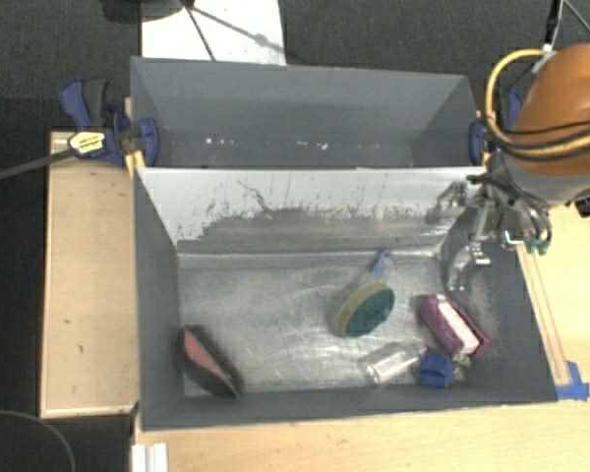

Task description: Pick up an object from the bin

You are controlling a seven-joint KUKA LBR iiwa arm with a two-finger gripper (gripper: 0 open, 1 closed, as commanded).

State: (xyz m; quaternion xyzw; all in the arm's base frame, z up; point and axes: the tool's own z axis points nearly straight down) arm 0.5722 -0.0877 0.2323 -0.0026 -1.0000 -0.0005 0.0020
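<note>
A: Any text to log?
B: Lettering on the items is too small to read. Skipping brands.

A: Claw?
B: The claw [464,264] hangs at the right end of the grey metal bin [275,234], close to the right wall, below the arm's orange cover [570,96]. Can't tell whether it is spread or pressed together. Nothing seen pinched in it.

A: Nearest thing?
B: A purple-and-white block [450,324], lying tilted on the bin floor just to the near side of the claw, apart from it. That's the closest item.

A: Others?
B: A round green scrubber [366,310] with a blue handle, left of the claw, mid-floor. A clear plastic piece [388,364] and a small blue piece [435,371] sit side by side near the front wall, the blue one just beside the purple-and-white block. A dark oval thing with a pink face [208,362] is in the near left corner, well apart from everything.

A: Surface, room?
B: Bin floor is scuffed and scratched, with sloping walls. The bin sits on a pale counter [374,450], with dark flooring beyond the far side.
</note>
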